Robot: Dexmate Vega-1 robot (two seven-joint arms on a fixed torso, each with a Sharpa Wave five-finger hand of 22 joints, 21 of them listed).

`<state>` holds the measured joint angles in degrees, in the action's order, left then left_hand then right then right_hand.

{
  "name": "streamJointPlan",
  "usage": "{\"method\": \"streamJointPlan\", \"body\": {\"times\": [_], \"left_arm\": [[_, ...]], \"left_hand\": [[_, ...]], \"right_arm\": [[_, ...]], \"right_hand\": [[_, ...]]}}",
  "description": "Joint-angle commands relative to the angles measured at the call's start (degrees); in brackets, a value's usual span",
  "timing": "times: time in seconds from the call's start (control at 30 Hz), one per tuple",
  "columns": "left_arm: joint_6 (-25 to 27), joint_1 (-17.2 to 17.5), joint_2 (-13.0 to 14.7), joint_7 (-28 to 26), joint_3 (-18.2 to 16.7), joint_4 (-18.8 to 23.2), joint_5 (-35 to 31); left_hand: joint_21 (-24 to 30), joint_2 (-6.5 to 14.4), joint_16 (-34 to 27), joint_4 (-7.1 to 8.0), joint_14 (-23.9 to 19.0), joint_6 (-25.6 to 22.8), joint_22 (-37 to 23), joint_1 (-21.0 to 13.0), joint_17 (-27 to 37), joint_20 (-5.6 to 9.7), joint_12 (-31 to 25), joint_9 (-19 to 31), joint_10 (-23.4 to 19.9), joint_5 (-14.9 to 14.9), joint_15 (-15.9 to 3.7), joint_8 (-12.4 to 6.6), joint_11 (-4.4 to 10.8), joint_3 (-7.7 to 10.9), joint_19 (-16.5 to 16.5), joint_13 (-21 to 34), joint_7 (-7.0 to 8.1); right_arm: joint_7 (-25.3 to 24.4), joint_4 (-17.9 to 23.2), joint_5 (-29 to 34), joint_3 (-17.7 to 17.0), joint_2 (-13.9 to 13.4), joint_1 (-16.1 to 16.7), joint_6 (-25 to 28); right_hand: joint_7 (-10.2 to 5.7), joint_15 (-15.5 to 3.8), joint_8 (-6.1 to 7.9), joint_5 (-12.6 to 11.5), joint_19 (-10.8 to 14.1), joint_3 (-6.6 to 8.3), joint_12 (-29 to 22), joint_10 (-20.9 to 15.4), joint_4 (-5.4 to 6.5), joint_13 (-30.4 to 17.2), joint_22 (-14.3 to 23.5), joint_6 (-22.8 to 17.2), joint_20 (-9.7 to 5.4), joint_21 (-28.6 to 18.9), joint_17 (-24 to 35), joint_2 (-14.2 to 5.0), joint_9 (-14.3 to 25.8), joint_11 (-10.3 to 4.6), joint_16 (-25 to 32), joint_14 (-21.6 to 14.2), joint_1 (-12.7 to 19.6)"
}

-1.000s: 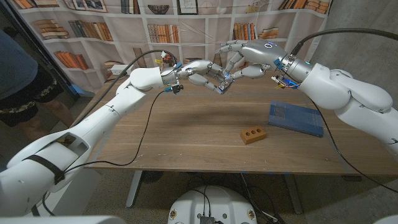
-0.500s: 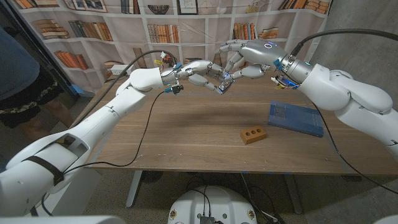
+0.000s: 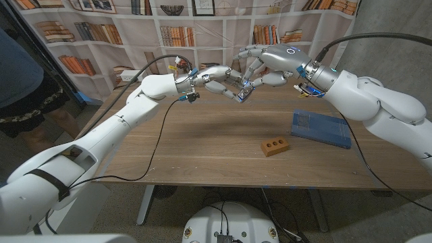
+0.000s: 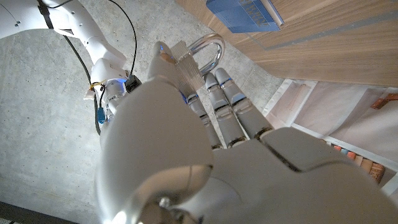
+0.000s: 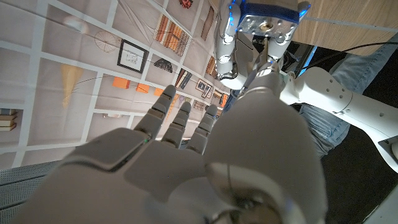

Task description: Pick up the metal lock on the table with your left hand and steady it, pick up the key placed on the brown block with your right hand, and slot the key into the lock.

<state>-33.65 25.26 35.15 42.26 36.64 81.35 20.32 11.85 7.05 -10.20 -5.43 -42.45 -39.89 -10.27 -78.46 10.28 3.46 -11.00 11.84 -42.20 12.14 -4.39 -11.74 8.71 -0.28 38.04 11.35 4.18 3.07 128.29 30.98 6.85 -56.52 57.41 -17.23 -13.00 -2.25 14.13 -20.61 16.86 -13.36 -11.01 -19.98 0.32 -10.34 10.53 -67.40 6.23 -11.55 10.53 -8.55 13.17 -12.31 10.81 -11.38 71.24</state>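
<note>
Head view: both white arms reach in over the far half of the wooden table, and the two hands meet in the air above its far edge.
Left hand: the left hand is raised off the table with its fingers curled round the silver metal lock with the rounded shackle; in the left wrist view the lock's ridged body lies between thumb and fingers, and the shackle loop stands clear past the fingertips.
Right hand: the right hand comes in from the other side, fingers bent down towards the lock and touching or nearly touching the left hand's fingertips.
Key: in the right wrist view a thin metal stem runs from the thumb side of the right hand up to the lock's underside, where a round keyhole shows; whether the stem sits inside the hole, I cannot tell.
Grip on the key: the right hand's thumb and one finger look pinched together at the stem, the other fingers loosely spread.
Brown block: a small brown block with round holes lies on the table, well apart from the hands.
Blue book: a flat blue book lies just beside the block, towards the right arm.
Person: someone in dark clothes stands at the table's left end.
</note>
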Motion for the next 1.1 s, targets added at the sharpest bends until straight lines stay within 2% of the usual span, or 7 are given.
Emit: {"method": "streamJointPlan", "body": {"times": [0.03, 0.67, 1.1], "left_arm": [[0.3, -0.3, 0.1, 0.2, 0.1, 0.4, -0.1], [0.2, -0.5, -0.2, 0.4, 0.2, -0.2, 0.1], [0.3, -0.3, 0.1, 0.6, 0.1, 0.2, 0.4]], "left_hand": [[0.2, 0.1, -0.3, 0.13, 0.5, -0.1, -0.3, 0.3, 0.1, 3.16, -0.1, 0.1, 0.1, 0.2, -7.02, -0.22, -0.15, -0.02, -0.1, 0.2, -0.3], [0.3, 0.2, -0.4, 0.28, 0.7, -0.2, -0.3, 0.5, 0.1, 3.04, -0.2, 0.1, 0.1, 0.2, -6.85, -0.32, -0.15, -0.03, -0.1, 0.2, -0.35], [0.3, 0.3, -0.4, 0.36, 0.8, -0.3, -0.3, 0.6, 0.1, 2.89, -0.2, 0.1, 0.1, 0.1, -6.62, -0.39, -0.28, 0.0, -0.3, 0.2, -0.42]], "right_arm": [[1.1, -0.6, -0.9, -0.2, -0.6, 0.0, -0.2], [0.8, 0.0, -1.2, -1.5, -0.7, 1.7, 0.9], [0.8, 0.2, -1.0, -1.2, -0.6, 1.6, 0.8]], "right_hand": [[0.19, -2.28, 0.44, -0.2, 0.6, -0.12, -0.3, -0.6, 0.22, -0.1, 0.2, 0.1, -0.11, -0.3, 0.1, -0.02, 0.2, 0.0, 0.3, -0.5, 0.6], [0.2, -2.32, 0.51, -0.2, 0.8, -0.22, -0.3, -0.8, 0.38, -0.1, 0.2, 0.1, 0.07, -0.3, 0.1, 0.01, 0.2, -0.02, 0.3, -0.8, 0.8], [0.19, -2.54, 0.57, -0.2, 1.0, -0.27, -0.4, -1.0, 0.5, -0.1, 0.2, 0.1, 0.02, -0.3, 0.1, -0.01, 0.3, -0.03, 0.3, -0.8, 0.9]]}}
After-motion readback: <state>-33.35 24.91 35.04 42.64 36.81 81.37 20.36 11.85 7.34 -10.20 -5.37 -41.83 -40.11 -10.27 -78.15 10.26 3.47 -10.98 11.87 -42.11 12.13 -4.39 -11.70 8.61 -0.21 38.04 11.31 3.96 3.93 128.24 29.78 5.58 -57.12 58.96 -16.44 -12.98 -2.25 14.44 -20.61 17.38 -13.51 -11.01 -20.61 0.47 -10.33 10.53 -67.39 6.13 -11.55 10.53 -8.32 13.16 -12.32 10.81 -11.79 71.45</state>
